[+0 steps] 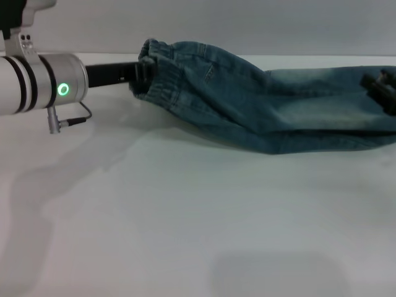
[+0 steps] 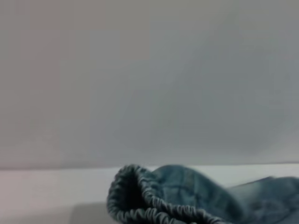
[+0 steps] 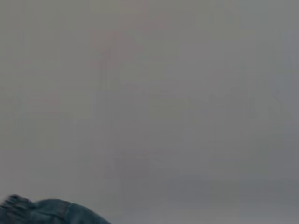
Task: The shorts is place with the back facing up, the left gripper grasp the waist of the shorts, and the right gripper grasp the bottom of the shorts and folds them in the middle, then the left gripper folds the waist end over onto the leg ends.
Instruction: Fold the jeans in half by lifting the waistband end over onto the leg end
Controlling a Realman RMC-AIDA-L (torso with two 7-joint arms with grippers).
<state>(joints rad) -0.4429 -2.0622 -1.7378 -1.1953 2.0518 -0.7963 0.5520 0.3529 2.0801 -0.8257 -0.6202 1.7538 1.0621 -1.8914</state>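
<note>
Overhead, shorts (image 1: 272, 105) held by left claw, folded lengthwise, faded blue denim.

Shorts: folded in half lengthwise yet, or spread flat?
Folded lengthwise: the shorts form one narrow strip, held by the left gripper only.

No legible text, label, brand, number or sign appears in any view. The shorts (image 1: 260, 105) show only plain washed denim, with no readable print or tag on the visible surfaces. The wrist of the left gripper (image 1: 141, 71) bears a green light ring and black bands, neither carrying characters.
</note>
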